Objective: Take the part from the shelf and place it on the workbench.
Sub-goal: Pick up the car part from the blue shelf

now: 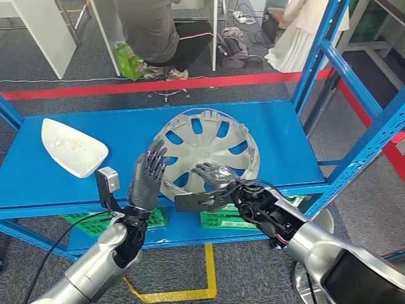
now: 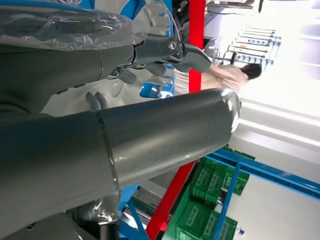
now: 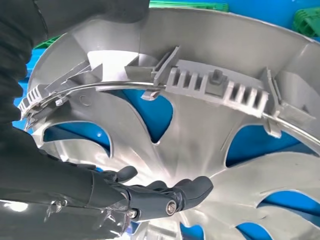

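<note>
Silver wheel cover (image 1: 206,152) lies inner face up on blue shelf (image 1: 286,139), centre of head view, near front edge. Left hand (image 1: 147,174) raised upright at cover's left rim, fingers apart, holding nothing; contact with rim unclear. Right hand (image 1: 212,180) lies flat over cover's lower spokes, fingers spread, not gripping; right wrist view shows fingers (image 3: 166,192) extended just over spoke. White curved part (image 1: 73,147) on shelf at left, well apart. Green crates (image 1: 224,218) on lower level. Seated person (image 1: 157,31) at top, behind red floor tape (image 1: 143,85).
</note>
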Robot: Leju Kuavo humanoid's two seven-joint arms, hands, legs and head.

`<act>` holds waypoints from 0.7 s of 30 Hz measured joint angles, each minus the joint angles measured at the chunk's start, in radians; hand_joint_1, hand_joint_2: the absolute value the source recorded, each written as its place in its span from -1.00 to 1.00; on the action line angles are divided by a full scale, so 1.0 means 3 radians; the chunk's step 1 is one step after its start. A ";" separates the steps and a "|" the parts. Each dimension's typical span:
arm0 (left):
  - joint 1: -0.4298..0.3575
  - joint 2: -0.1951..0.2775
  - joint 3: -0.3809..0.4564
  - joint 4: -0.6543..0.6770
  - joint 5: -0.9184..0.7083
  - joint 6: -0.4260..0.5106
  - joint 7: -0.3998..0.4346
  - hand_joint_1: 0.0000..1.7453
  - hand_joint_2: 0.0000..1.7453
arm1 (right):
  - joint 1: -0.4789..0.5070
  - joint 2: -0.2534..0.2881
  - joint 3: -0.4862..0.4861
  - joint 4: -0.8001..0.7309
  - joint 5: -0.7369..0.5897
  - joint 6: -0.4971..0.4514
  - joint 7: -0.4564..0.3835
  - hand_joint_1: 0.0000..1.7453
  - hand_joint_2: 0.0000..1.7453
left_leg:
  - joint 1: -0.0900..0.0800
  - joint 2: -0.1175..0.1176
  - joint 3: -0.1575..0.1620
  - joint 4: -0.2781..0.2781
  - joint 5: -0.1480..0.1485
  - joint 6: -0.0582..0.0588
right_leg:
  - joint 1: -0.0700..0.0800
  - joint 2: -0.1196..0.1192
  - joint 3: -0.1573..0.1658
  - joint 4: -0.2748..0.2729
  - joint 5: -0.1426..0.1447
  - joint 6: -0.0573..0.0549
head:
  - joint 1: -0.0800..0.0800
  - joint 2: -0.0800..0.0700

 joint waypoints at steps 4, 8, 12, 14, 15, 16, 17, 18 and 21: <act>0.0000 0.0000 0.0000 0.0000 0.0002 0.0000 0.0000 -1.00 -1.00 | 0.0001 -0.0004 0.0017 0.0015 0.0102 -0.0042 0.0003 -1.00 1.00 | 0.0000 0.0000 0.0000 0.0000 0.0000 0.0000 | 0.0000 0.0000 0.0000 0.0000 0.0000 0.0000 | 0.0000 0.0000; 0.0000 0.0000 0.0000 0.0000 0.0003 0.0000 0.0000 -1.00 -1.00 | 0.0001 -0.0005 0.0018 0.0029 0.0165 -0.0042 0.0007 -1.00 1.00 | 0.0000 0.0000 0.0000 0.0000 0.0000 0.0000 | 0.0000 0.0000 -0.0001 0.0000 0.0000 0.0000 | 0.0000 0.0000; -0.0003 -0.0002 0.0000 0.0000 0.0006 -0.0002 0.0000 -1.00 -1.00 | 0.0001 -0.0007 0.0005 0.0045 0.0141 0.0010 0.0012 -1.00 1.00 | 0.0000 0.0000 0.0001 0.0000 0.0000 0.0000 | 0.0000 0.0000 -0.0001 0.0000 0.0000 0.0000 | 0.0000 0.0000; -0.0005 -0.0007 0.0000 0.0000 0.0007 -0.0003 0.0000 -1.00 -1.00 | 0.0005 -0.0008 -0.0005 0.0051 0.0078 0.0106 0.0023 -1.00 1.00 | 0.0000 0.0000 0.0001 0.0000 0.0000 0.0000 | 0.0000 0.0000 -0.0001 0.0000 0.0000 0.0000 | 0.0000 0.0000; -0.0006 -0.0010 0.0000 0.0000 0.0007 -0.0004 0.0000 -1.00 -1.00 | 0.0012 -0.0009 -0.0014 0.0055 0.0018 0.0181 0.0032 -1.00 1.00 | 0.0000 0.0000 0.0001 0.0000 0.0000 0.0000 | 0.0000 0.0000 -0.0001 0.0000 0.0000 0.0000 | 0.0000 0.0000; -0.0006 -0.0014 0.0000 0.0000 0.0009 -0.0006 0.0000 -1.00 -1.00 | 0.0022 -0.0010 -0.0029 0.0059 -0.0056 0.0268 0.0042 -1.00 1.00 | 0.0000 0.0000 0.0000 0.0000 0.0000 0.0000 | 0.0000 0.0000 -0.0001 0.0000 0.0000 0.0000 | 0.0001 0.0000; -0.0007 -0.0016 0.0000 0.0000 0.0012 -0.0007 0.0000 -1.00 -1.00 | 0.0031 -0.0011 -0.0050 0.0061 -0.0142 0.0356 0.0052 -1.00 1.00 | 0.0000 0.0001 0.0000 0.0000 0.0000 0.0000 | -0.0001 0.0001 -0.0001 0.0000 0.0000 0.0000 | 0.0002 0.0000; -0.0008 -0.0019 0.0000 0.0000 0.0014 -0.0007 0.0000 -1.00 -1.00 | 0.0036 -0.0012 -0.0073 0.0063 -0.0226 0.0432 0.0060 -1.00 1.00 | 0.0000 0.0001 0.0001 0.0000 0.0000 0.0000 | -0.0001 0.0002 -0.0001 0.0000 0.0000 0.0000 | 0.0001 0.0000; -0.0016 -0.0028 0.0000 0.0000 0.0017 -0.0008 0.0000 -1.00 -1.00 | 0.0036 -0.0012 -0.0130 0.0056 -0.0389 0.0560 0.0085 -1.00 1.00 | 0.0000 0.0002 0.0001 0.0001 0.0000 0.0001 | -0.0001 0.0003 -0.0001 0.0000 0.0000 0.0000 | 0.0001 0.0000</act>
